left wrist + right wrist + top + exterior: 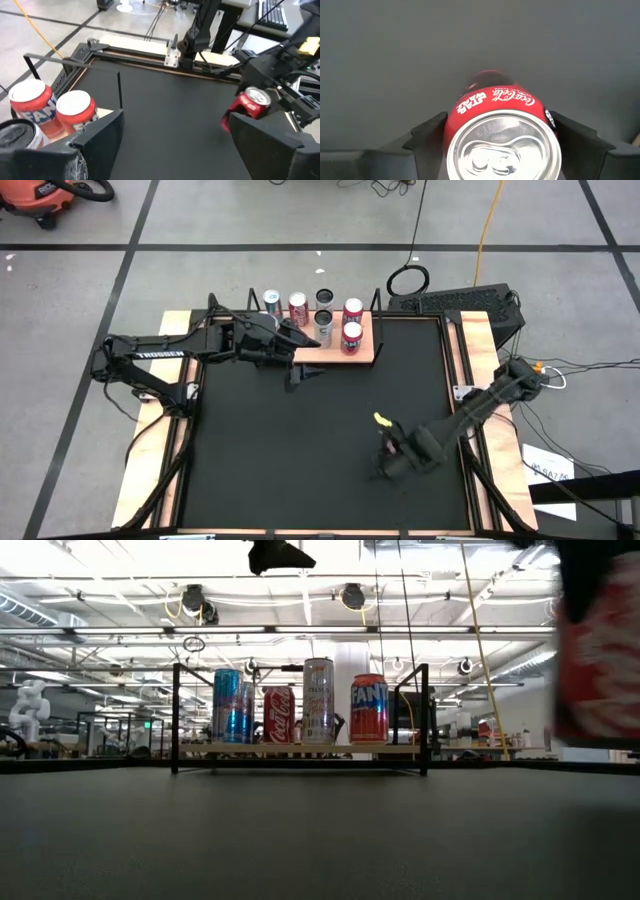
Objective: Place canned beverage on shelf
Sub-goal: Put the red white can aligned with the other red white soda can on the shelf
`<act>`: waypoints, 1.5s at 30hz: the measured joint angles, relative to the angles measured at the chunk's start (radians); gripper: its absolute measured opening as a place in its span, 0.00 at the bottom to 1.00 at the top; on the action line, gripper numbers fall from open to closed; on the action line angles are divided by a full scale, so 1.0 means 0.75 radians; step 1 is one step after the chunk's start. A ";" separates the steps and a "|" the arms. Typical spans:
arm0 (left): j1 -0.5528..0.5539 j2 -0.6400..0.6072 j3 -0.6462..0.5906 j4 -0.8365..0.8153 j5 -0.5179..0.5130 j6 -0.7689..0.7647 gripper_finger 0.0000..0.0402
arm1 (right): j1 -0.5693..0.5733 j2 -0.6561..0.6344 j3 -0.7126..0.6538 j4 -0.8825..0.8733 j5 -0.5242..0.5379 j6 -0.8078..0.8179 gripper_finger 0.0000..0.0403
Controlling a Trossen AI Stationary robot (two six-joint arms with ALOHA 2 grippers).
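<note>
A red can [501, 131] is held upright between the fingers of the right gripper [390, 463], near the table's [300, 450] right front edge – stiff, smooth, probably slippery, best gripped mid-body. The shelf [368, 352] stands at the back edge; the left gripper [305, 337] waits open beside it

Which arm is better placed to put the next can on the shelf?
Right. The right gripper already grips the Coca-Cola can between its jaws; the left gripper sits empty by the shelf.

dark jointed arms [160, 360] (white lettering), yellow tag [381, 419]
</note>
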 joint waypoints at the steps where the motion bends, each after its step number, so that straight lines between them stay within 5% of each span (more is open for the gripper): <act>1: 0.000 0.000 0.000 -0.014 0.000 0.000 0.88 | -0.045 0.000 0.000 0.015 0.014 -0.076 0.72; 12: -0.018 -0.002 0.000 -0.152 -0.001 -0.043 0.88 | -0.487 0.038 0.000 0.213 0.068 -0.779 0.72; 21: -0.021 0.006 0.000 -0.159 -0.011 -0.045 0.88 | -0.597 0.113 0.000 0.293 -0.006 -1.020 0.74; 32: -0.023 0.052 0.000 -0.195 -0.016 -0.046 0.88 | -0.596 0.120 0.002 0.398 -0.036 -1.073 0.96; 39: -0.033 0.105 0.003 -0.154 0.018 -0.039 0.88 | -0.595 -0.097 0.002 0.377 -0.024 -0.975 0.97; 45: -0.065 0.294 -0.001 0.000 0.098 0.062 0.88 | -0.575 -0.356 0.003 0.269 0.165 -0.826 0.97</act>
